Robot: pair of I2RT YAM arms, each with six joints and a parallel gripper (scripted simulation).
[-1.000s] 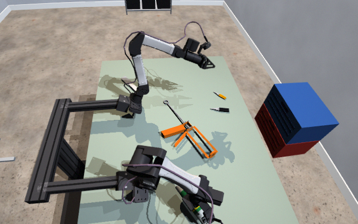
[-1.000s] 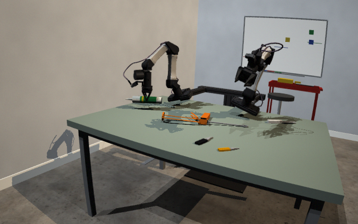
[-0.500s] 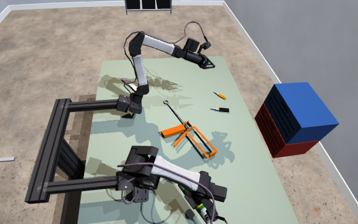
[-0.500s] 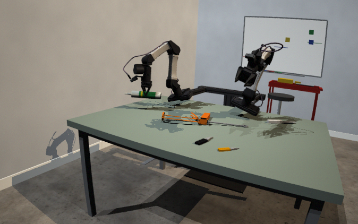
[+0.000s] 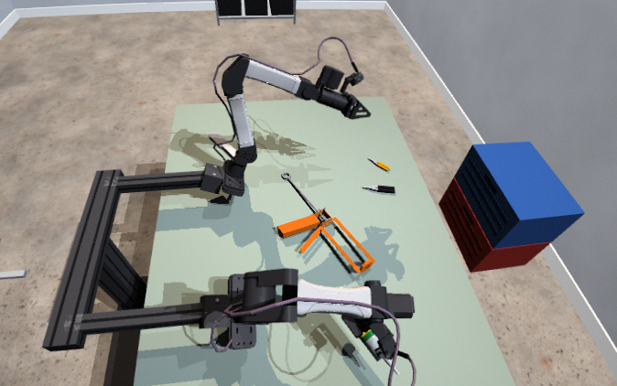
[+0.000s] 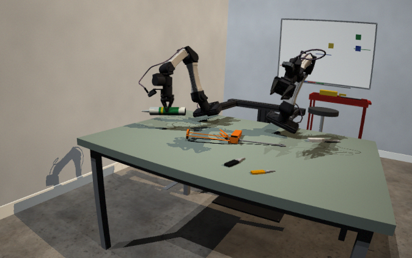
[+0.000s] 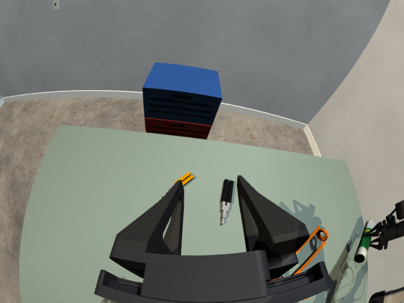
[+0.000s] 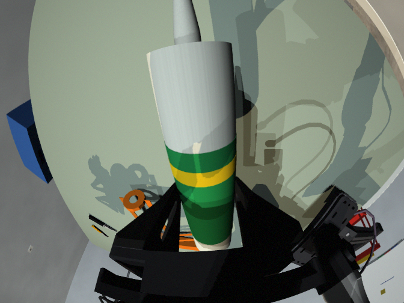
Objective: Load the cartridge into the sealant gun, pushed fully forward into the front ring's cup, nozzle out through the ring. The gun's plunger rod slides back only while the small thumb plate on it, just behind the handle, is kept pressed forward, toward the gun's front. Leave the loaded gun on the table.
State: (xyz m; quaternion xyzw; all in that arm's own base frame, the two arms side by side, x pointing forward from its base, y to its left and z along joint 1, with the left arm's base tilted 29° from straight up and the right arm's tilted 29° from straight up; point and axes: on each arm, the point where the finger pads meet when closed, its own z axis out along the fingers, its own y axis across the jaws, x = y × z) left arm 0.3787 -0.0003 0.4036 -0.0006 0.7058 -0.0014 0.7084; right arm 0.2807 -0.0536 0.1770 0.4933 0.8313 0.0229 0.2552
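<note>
Between the right gripper's fingertips — the cartridge [image 5: 372, 342] [image 6: 172, 110] [image 7: 365, 240] [image 8: 199, 130].

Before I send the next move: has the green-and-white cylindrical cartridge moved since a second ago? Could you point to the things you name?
Yes: the green-and-white cylindrical cartridge [image 5: 371, 343] [image 6: 168, 110] [image 7: 365, 239] [image 8: 200, 130] has risen away from the green tabletop [image 6: 293, 183].
</note>
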